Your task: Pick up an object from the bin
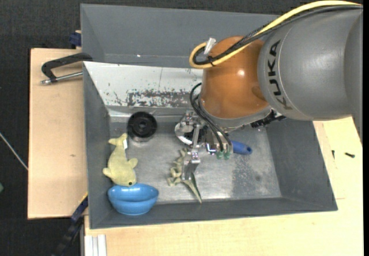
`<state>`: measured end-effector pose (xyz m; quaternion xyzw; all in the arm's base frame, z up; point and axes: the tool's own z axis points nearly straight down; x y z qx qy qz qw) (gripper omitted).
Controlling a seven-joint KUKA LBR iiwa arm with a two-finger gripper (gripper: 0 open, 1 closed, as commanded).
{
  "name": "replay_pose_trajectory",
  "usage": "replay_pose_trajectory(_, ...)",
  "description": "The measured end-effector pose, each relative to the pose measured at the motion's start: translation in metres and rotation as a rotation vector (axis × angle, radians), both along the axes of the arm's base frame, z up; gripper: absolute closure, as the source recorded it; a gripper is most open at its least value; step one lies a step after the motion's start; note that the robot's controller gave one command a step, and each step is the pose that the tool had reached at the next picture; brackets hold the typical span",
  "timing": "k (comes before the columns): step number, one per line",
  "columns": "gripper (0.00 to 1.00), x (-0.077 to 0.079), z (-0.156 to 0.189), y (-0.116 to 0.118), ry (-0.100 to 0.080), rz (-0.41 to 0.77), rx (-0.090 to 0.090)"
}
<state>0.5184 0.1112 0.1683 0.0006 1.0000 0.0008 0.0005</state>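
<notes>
Hovering my gripper mid-bin, I cannot tell whether it is open or closed. Well off its left sit a blue bowl, a yellow plush seal and a black cap. The olive plastic figure lies just beneath, probably my target, lined up for a straight descent.

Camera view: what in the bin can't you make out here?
- The blue thing: its left end lies under the gripper, so its kind is unclear.
- The olive thing: too small and tangled to name, and the gripper hides its top.
- The bin: the arm covers the floor's far right.
</notes>
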Motion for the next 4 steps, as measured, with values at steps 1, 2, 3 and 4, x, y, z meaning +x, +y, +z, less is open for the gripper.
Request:
replay_pose_trajectory(1,0.0,-0.007,-0.098,-0.03,-0.01,-0.025,0.002)
replay_pose_trajectory(2,1.0,-0.006,-0.094,-0.029,-0.012,-0.023,0.003)
replay_pose_trajectory(3,1.0,0.005,0.017,-0.028,-0.011,0.251,0.0)
replay_pose_trajectory(4,1.0,0.016,0.138,-0.045,-0.015,0.287,-0.002)
